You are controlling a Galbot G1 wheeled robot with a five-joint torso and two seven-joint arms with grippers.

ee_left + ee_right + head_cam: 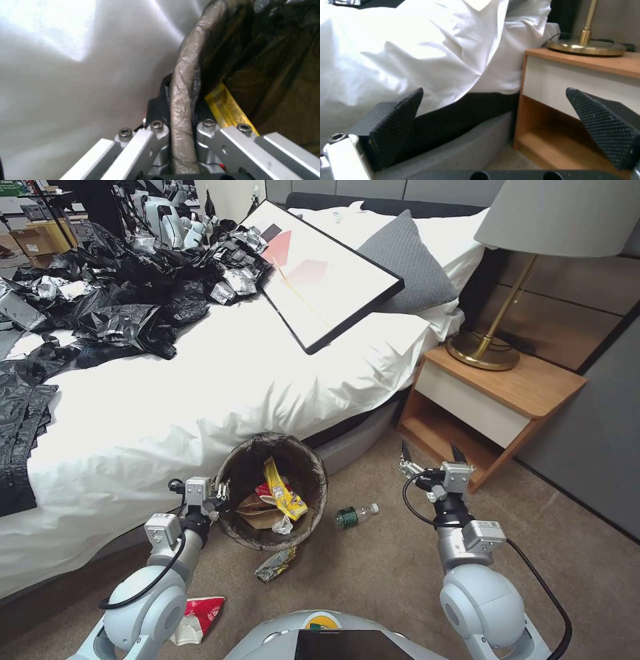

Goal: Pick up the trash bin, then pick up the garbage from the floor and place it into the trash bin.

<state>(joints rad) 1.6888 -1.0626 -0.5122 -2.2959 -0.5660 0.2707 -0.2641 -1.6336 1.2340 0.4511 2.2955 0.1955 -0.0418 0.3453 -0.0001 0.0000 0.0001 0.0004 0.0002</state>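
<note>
Left pincer (pixel 219 493) clamped on the trash bin's rim (pixel 182 100); right pincer (pixel 431 455) spread wide, holding nothing.

The trash bin (pixel 313 477) sits tilted against the bed (pixel 200 380), with a yellow wrapper (pixel 283 490) and tan paper bag (pixel 257 512) inside. On the floor beside it lie a clear bottle (pixel 355 515), a crumpled wrapper (pixel 275 565) and a red-and-white packet (pixel 199 617). The right pincer hovers near the nightstand (pixel 493 407).

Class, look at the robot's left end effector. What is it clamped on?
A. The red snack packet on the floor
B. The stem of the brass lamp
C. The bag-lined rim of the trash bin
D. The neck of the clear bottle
C. The left end effector sits at the edge of the trash bin, and the left wrist view shows the lined rim passing between its closed fingers.
</note>
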